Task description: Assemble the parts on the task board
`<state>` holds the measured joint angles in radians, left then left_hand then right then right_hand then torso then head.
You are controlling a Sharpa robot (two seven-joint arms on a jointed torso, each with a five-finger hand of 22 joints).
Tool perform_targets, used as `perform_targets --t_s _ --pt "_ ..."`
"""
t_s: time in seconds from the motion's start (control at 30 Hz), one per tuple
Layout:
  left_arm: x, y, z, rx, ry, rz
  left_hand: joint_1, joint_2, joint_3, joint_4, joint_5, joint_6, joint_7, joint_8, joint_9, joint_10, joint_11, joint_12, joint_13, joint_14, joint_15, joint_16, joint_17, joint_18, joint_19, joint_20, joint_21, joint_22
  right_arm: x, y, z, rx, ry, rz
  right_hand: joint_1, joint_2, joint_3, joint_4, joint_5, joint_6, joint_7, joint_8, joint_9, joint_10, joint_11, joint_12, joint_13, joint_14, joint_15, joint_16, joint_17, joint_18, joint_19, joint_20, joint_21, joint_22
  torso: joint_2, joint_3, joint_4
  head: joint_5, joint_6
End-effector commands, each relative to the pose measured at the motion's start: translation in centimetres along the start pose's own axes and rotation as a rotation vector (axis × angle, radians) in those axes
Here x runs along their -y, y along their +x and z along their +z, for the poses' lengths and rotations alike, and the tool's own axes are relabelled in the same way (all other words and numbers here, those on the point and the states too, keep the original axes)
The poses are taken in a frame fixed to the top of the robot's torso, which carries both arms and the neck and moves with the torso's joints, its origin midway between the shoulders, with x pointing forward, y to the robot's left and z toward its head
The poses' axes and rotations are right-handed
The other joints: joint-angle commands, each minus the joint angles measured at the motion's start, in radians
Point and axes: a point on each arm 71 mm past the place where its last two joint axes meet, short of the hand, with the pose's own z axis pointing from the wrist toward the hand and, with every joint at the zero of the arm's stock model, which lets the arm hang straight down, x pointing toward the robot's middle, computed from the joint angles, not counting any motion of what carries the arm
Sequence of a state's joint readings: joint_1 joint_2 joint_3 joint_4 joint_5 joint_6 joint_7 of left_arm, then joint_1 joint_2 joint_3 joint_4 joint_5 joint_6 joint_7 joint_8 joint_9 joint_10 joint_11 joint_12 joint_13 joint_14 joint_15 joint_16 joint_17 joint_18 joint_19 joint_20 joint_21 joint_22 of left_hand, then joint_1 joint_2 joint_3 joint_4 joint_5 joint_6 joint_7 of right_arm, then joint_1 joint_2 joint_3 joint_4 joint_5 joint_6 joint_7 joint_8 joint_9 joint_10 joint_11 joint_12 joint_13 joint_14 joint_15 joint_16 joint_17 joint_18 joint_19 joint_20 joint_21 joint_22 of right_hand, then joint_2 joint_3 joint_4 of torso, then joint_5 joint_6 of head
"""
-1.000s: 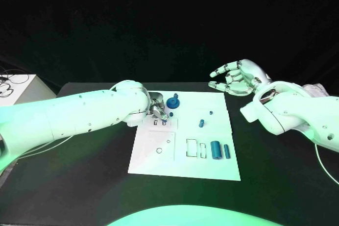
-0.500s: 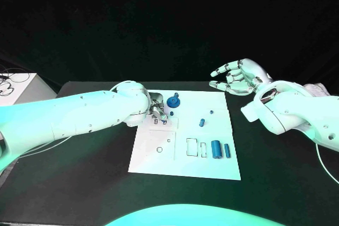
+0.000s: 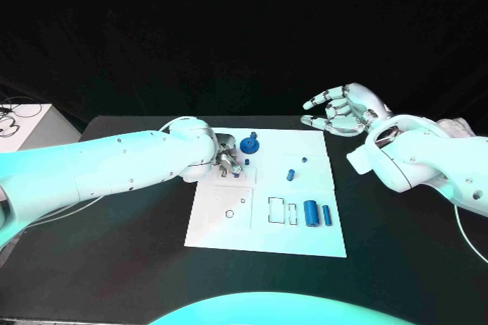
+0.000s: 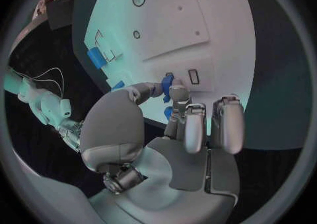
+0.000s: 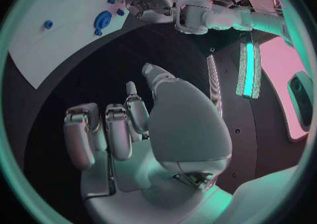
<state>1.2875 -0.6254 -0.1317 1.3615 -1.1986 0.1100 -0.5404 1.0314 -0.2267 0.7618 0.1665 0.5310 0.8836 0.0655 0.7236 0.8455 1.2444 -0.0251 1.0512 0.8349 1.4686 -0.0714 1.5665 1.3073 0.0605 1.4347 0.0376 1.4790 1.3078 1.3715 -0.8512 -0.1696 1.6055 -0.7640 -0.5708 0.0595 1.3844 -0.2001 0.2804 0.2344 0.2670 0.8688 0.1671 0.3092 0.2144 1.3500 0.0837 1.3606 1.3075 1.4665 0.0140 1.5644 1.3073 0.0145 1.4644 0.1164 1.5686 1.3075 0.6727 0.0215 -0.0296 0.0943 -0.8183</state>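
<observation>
Your left hand [image 4: 173,129] pinches a small blue part [image 4: 168,82] between thumb and fingertip, low over the task board [image 3: 266,233] near its left slots. The part looks light, rigid and slick, so grip its sides firmly. Your right hand [image 3: 343,111] hovers with curled fingers, holding nothing, beyond the board's far right corner.

Left hand [image 4: 168,129] over the task board [image 4: 198,28], small blue part [image 4: 167,84] pinched between its fingers [image 4: 178,93]

Black table [image 3: 112,261], matte top. White box [image 3: 30,127] off table's far left corner, dark cables [image 3: 13,117] lying on it. Black backdrop [image 3: 204,50] behind.
</observation>
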Motion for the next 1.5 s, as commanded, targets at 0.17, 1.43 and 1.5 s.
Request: perform_targets --t_s 0.17,1.43,1.5 --pt "0.05 0.52 0.01 -0.026 0.001 0.017 0.0 0.01 0.185 -0.188 0.004 0.028 -0.019 0.005 0.074 0.001 -0.001 -0.005 -0.003 0.102 -0.006 0.004 0.263 -0.015 0.005 -0.001 0.005 0.066 -0.03 0.17 -0.03 -0.019 -0.005 -0.001 -0.013 -0.002 0.004 0.006 -0.001 -0.005 0.0 0.006 0.002 -0.009 0.0 -0.006 0.043 0.104 -0.004 0.006 0.263 -0.014 0.106 -0.005 0.002 0.263 -0.001 0.0 0.001 -0.002 -0.003" --pt "-0.43 0.82 0.54 -0.1 -0.015 -0.005 -0.013 0.018 0.185 -0.183 -0.002 0.029 -0.022 0.01 0.077 0.003 -0.003 -0.01 -0.013 0.102 -0.007 0.004 0.263 -0.015 0.006 -0.003 0.006 0.068 0.0 0.35 -0.02 -0.027 0.0 0.001 -0.018 0.0 0.007 0.01 -0.002 -0.004 0.0 0.009 0.003 -0.008 0.0 -0.006 0.043 0.104 -0.005 0.006 0.263 -0.014 0.106 -0.005 0.002 0.263 -0.001 0.0011 -0.0006 0.005 -0.009" --pt "-0.38 0.85 0.64 -0.107 -0.015 -0.009 -0.013 0.018 0.185 -0.183 -0.002 0.029 -0.022 0.01 0.077 0.003 -0.003 -0.01 -0.013 0.102 -0.007 0.004 0.263 -0.015 0.006 -0.003 0.006 0.068 0.0 0.36 -0.02 -0.027 0.0 0.001 -0.018 0.0 0.007 0.01 -0.002 -0.004 0.0 0.009 0.003 -0.008 0.0 -0.006 0.043 0.104 -0.005 0.006 0.263 -0.014 0.106 -0.005 0.002 0.263 -0.001 0.0011 -0.0007 0.005 -0.009"
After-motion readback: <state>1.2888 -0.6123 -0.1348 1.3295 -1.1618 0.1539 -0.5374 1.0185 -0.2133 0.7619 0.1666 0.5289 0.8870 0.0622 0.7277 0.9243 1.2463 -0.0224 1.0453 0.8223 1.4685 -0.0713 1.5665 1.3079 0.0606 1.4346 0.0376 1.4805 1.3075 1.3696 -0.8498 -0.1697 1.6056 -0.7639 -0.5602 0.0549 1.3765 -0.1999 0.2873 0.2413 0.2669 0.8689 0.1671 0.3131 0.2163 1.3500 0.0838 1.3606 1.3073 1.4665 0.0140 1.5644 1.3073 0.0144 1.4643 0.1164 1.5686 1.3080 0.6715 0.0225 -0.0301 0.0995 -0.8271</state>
